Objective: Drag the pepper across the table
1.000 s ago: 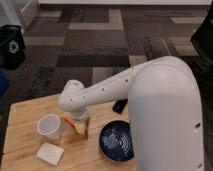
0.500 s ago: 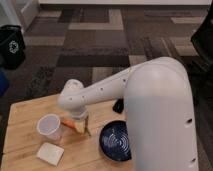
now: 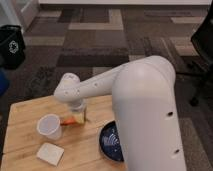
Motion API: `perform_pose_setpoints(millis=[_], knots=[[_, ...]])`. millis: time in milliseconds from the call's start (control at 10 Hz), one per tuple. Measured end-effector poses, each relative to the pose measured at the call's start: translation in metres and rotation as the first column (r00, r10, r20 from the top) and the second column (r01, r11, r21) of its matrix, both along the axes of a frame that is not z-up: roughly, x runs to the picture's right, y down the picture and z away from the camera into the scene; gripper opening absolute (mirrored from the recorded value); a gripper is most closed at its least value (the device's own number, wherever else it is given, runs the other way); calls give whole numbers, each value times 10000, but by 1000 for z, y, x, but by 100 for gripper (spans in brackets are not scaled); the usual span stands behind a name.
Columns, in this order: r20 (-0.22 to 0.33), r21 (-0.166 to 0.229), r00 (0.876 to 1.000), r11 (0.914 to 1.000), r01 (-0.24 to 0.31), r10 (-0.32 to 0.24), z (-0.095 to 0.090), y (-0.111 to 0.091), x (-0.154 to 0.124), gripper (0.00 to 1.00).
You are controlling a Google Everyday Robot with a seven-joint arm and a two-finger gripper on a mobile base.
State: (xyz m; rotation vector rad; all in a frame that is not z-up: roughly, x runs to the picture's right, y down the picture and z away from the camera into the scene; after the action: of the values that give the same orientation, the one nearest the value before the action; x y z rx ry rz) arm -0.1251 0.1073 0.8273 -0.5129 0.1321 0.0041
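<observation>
The pepper [image 3: 69,120] is a small orange-red shape lying on the light wooden table [image 3: 25,114], just right of the white cup [image 3: 50,126]. My gripper [image 3: 79,116] hangs straight down from the white arm and hovers over the pepper's right end, which it hides. The pepper's left end pokes out toward the cup, close to its side.
A dark blue patterned bowl [image 3: 110,142] sits right of the gripper, partly behind my arm. A flat white square [image 3: 50,153] lies near the table's front left. On the floor beyond stand a black bin [image 3: 11,46] at left and a dark chair [image 3: 206,45] at right.
The gripper and pepper have shifted only slightly, staying beside the cup. The cup, bowl and white square have not moved.
</observation>
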Motion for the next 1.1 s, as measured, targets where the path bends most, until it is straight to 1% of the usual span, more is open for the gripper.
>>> perform_pose_setpoints(millis=[200,300,400,600,700,900,1000,1100], knots=[[-223,357,9997,9993,136,-128,14,-23,4,65],[-325,617,9994,9980,158,-138,18,-40,6,65],[-442,974,9988,9950,237,-194,20,-67,6,65],[-439,1122,9988,9934,249,-201,16,-80,2,65],[-328,1052,9994,9943,180,-146,8,-82,-5,65],[41,598,10000,9982,50,-52,-12,-66,-25,65],[155,447,9999,9990,45,-52,-21,-61,-32,65],[236,293,9997,9995,80,-86,-33,-55,-36,65]])
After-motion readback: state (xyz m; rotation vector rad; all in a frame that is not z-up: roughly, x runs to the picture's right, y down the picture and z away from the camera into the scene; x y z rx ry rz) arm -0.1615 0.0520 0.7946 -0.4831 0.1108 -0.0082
